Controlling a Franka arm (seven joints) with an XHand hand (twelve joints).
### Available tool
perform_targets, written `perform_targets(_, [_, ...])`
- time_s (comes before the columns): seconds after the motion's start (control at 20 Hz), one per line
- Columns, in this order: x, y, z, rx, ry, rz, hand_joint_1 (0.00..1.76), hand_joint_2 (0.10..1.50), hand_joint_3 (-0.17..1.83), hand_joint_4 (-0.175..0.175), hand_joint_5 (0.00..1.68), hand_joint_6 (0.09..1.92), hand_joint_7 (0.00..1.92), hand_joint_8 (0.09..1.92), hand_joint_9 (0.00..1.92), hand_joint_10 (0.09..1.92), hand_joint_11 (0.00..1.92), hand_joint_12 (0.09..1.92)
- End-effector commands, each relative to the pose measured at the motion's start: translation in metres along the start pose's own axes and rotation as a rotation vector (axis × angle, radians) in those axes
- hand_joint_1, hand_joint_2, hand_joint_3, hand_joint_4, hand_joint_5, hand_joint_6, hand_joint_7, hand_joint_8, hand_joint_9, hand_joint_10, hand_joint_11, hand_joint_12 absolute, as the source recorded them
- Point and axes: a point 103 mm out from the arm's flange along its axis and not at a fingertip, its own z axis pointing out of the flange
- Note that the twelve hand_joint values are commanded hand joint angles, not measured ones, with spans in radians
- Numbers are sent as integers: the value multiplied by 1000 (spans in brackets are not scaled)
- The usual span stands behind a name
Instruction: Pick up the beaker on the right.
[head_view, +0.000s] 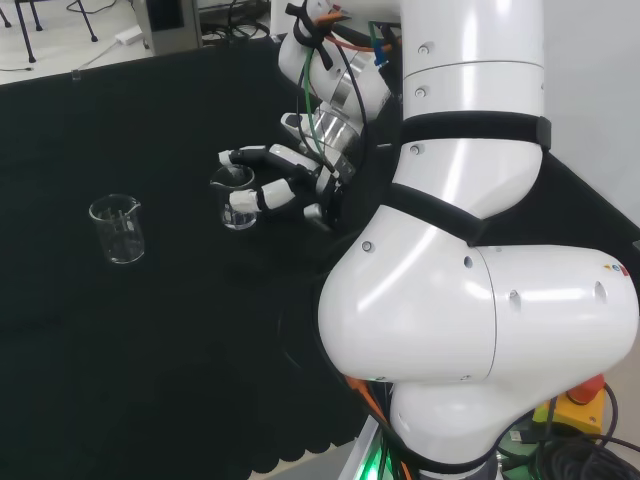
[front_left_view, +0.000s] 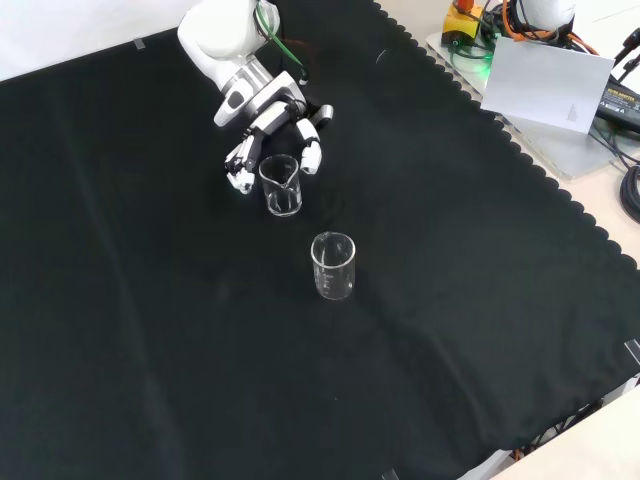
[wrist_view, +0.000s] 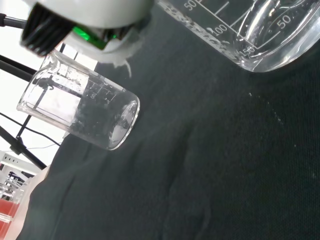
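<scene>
While the hand (head_view: 285, 185) curls round the right-hand beaker (head_view: 236, 198) (still on the bench (head_view: 150, 330)), clear glass could slip; other beaker (head_view: 117, 228) stands well apart.

The bench is covered with a black cloth (front_left_view: 150, 330); the cloth lies mostly flat, with some soft wrinkles, and in the front view its right edge is cut in small scallops. Two clear glass beakers stand upright on it, near each other but apart; in the front view one beaker (front_left_view: 333, 266) stands near the middle of the cloth, and the other beaker (front_left_view: 280, 185) stands a little farther back and to the left. In the head view the first one (head_view: 117, 229) is on the left; the second (head_view: 236, 199) is to its right.
</scene>
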Motion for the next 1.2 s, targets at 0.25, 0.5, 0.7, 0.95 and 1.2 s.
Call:
perform_targets(0.25, [-1, 0, 1, -21, 5, 5, 916, 477, 640, -11, 500, 87, 370, 527, 409, 594, 0, 1211])
perform_targets(0.5, [0, 3, 8, -35, -17, 21, 915, 479, 640, -11, 506, 87, 373, 525, 410, 593, 0, 1214])
perform_targets(0.7, [3, 7, 17, -25, -36, 29, 915, 479, 640, -11, 511, 87, 374, 524, 411, 592, 0, 1215])
perform_targets(0.95, [8, 16, 35, -30, -14, 25, 911, 486, 640, -10, 523, 87, 377, 522, 412, 591, 0, 1218])
perform_targets(1.2, [11, 21, 43, -59, -14, 38, 905, 500, 642, -11, 553, 87, 395, 525, 423, 594, 0, 1222])
